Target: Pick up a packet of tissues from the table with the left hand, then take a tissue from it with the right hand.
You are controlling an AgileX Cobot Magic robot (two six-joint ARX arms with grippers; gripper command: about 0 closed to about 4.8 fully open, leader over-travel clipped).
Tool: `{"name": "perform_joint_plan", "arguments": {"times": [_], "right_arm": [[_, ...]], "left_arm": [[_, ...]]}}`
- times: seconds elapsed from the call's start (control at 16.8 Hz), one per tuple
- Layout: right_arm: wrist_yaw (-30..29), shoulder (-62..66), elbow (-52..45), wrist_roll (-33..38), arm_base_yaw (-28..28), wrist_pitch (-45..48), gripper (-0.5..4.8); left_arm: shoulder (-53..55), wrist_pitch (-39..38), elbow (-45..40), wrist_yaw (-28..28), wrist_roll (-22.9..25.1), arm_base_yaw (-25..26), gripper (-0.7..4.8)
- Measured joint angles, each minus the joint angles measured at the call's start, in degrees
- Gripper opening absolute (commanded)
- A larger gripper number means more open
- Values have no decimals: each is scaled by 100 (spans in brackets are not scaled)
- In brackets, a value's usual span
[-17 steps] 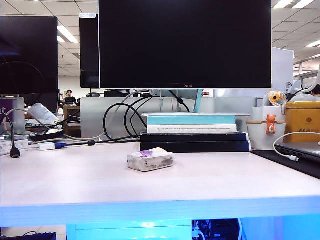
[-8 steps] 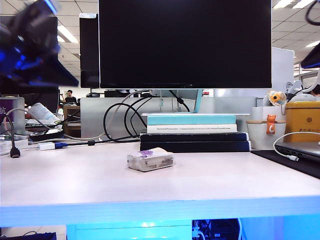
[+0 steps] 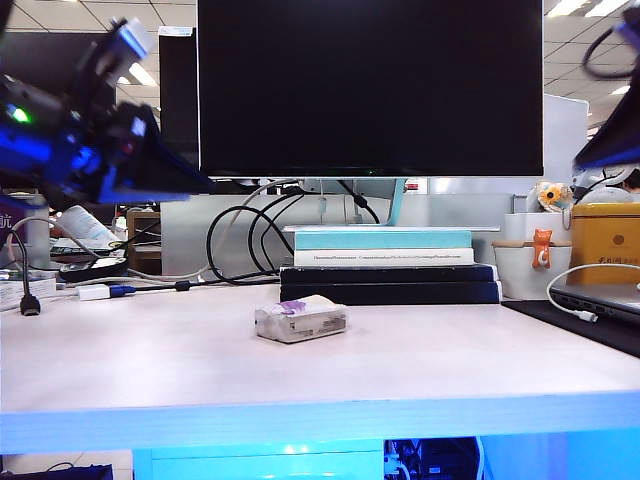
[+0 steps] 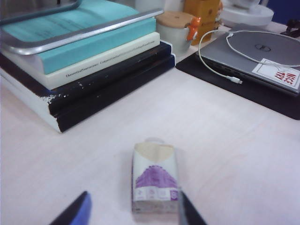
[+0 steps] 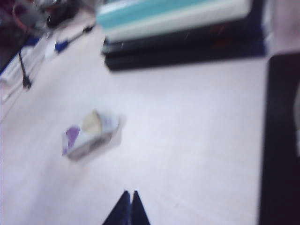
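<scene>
The packet of tissues [image 3: 300, 321] lies flat on the pale table [image 3: 150, 370], in front of the book stack. Its wrap is whitish with a purple patch [image 4: 155, 177], and a bit of beige tissue [image 4: 153, 149] shows at its far end. My left gripper [image 3: 190, 184] hangs blurred at the upper left, well above the table. In the left wrist view it [image 4: 134, 200] is open, with the packet below and just ahead of its tips. My right gripper [image 3: 608, 145] is high at the right edge, shut [image 5: 130, 193], with the packet [image 5: 91, 135] off to one side.
A stack of books [image 3: 385, 264] under a large monitor [image 3: 370, 88] stands just behind the packet. A laptop [image 3: 600, 300] with a white cable [image 4: 220, 70] lies on a black mat at the right. Black cables [image 3: 245, 245] and small clutter lie at the left.
Both arms have come into the exterior view. The left arm swung in from the upper left, down and toward the middle. The right arm now shows at the upper right edge. The packet has not moved.
</scene>
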Motion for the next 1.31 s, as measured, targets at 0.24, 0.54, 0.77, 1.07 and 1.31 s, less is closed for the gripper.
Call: {"name": "perform_joint_plan", "arguments": {"times": [0.24,0.54,0.77,1.07,1.31], "right_arm": [[-2,505,4,-7,411,63,-5],[133,719,11,-11,791,295,-5],[170,719,13,-11,811,319,-5],[168,719,13,-11,811,271,-5],[168,719,13,-11,811,201,-5]], "left_arm": [[538,260,61,240,-87,-55,479],[1040,688,63,173,-199,-382,479],[1351,820,83,-706,-186,-1069,479],[2118,844,745,-1434,-323,-1266,479],[2581,780,1091,-1394,-326,-1287,479]]}}
